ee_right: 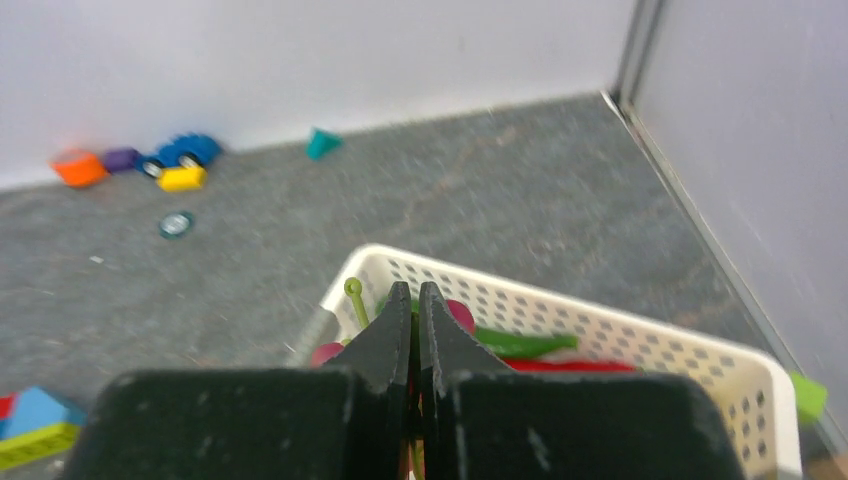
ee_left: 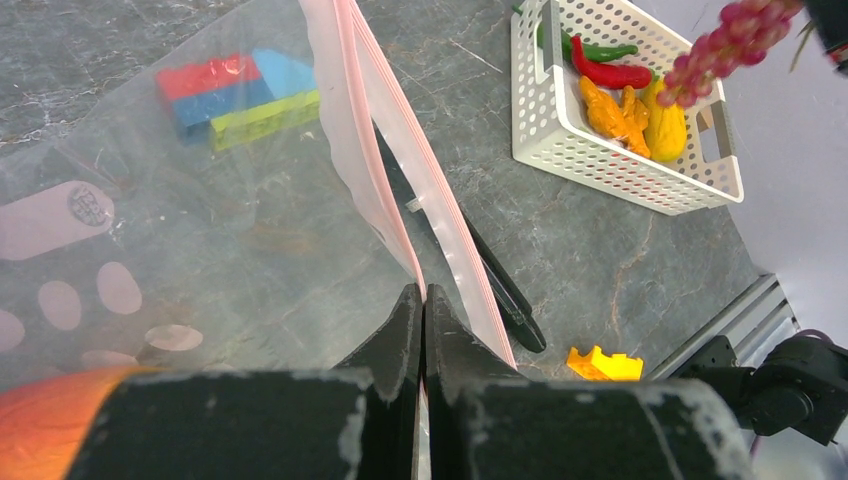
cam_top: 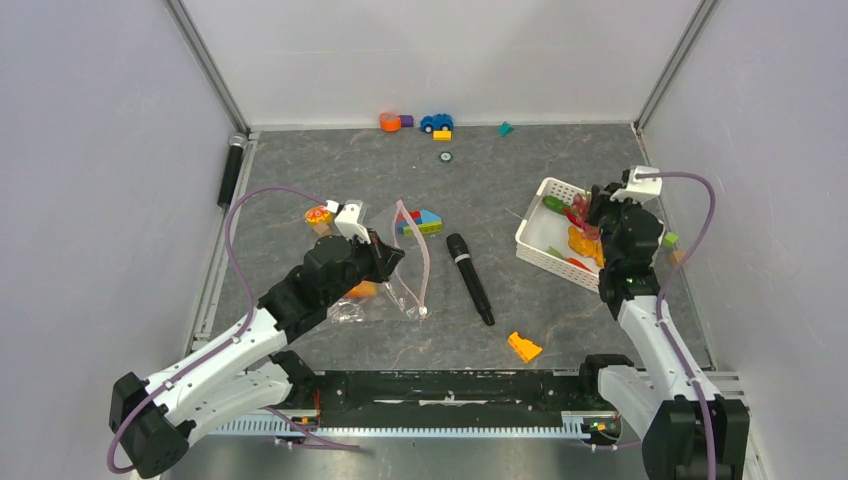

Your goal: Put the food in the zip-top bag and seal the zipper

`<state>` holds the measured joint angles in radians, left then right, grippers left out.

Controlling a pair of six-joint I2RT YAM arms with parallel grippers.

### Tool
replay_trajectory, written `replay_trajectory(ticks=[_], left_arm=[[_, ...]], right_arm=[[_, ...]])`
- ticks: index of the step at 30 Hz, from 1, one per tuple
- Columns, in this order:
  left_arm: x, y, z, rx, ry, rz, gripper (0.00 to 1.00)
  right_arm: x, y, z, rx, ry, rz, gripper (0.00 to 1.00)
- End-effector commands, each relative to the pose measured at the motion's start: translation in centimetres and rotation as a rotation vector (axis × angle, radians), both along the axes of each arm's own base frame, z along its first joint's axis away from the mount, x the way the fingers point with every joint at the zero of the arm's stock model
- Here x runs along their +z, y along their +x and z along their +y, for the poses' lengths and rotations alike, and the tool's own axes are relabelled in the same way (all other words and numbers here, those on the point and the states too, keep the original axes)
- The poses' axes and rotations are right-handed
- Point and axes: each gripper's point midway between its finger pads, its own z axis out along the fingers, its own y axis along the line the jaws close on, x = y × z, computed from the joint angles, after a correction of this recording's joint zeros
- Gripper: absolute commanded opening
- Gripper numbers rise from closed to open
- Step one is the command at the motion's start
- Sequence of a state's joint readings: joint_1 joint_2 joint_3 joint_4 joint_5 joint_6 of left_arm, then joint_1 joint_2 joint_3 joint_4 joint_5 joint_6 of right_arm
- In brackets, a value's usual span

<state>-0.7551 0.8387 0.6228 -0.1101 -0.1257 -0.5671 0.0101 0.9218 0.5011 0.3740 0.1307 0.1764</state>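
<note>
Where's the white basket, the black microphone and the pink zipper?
white basket (ee_left: 610,162), left wrist view, holed side wall
black microphone (cam_top: 470,278), top view, middle of its handle
zipper (ee_left: 450,235), left wrist view, middle of pink strip

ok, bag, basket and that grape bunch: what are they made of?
zip-top bag: thin clear plastic film, glossy. The table shows through it and it wrinkles.
basket: rigid white plastic, likely moulded, going by the even hole pattern and dull sheen.
grape bunch: probably moulded plastic or rubber, with uniform pinkish-red beads. Too small to tell which.
</note>
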Motion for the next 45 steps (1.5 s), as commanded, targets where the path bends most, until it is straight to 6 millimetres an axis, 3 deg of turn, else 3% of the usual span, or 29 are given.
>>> replay_trajectory(ticks=[1, 6, 10, 15, 19, 26, 30, 37, 41, 45], left_arm=[[2.4, 0.0, -0.4, -0.021, -0.043, -0.060, 0.02], [2.7, -0.2, -0.4, -0.030, -0.052, -0.067, 0.02], [2.8, -0.3, -0.6, -0.039, -0.058, -0.068, 0.02], [3.1, -0.5, -0.7, -0.048, -0.071, -0.069, 0.02], [3.3, -0.7, -0.8, -0.059, -0.081, -0.075, 0.02], [3.6, -1.1, -1.0, -0.080, -0.096, -0.084, 0.02], [3.9, -1.4, -1.1, -0.097, -0.107, -0.088, 0.02], [4.2, -1.6, -1.1, -0.104, -0.121, -0.095, 0.02], [4.3, -1.7, -1.1, -0.107, -0.124, -0.098, 0.02], [4.8, -1.9, -1.0, -0.113, -0.135, -0.110, 0.02]], right_arm=[[7.8, 0.2, 3.1, 0.176, 0.011, -0.176, 0.00], [12.3, -1.7, 8.7, 0.490, 0.074, -0.297, 0.00], [15.6, -5.1, 15.3, 0.839, 0.127, -0.390, 0.00], [18.1, -9.8, 22.9, 1.184, 0.147, -0.457, 0.00], [18.7, -12.8, 27.4, 1.388, 0.203, -0.490, 0.00], [17.1, -13.6, 34.1, 1.563, 0.220, -0.428, 0.00], [16.3, -13.1, 36.3, 1.594, 0.241, -0.395, 0.00], [15.3, -12.8, 37.8, 1.606, 0.271, -0.381, 0.00], [13.3, -12.1, 38.3, 1.579, 0.280, -0.329, 0.00], [9.7, -10.2, 38.2, 1.486, 0.227, -0.229, 0.00]])
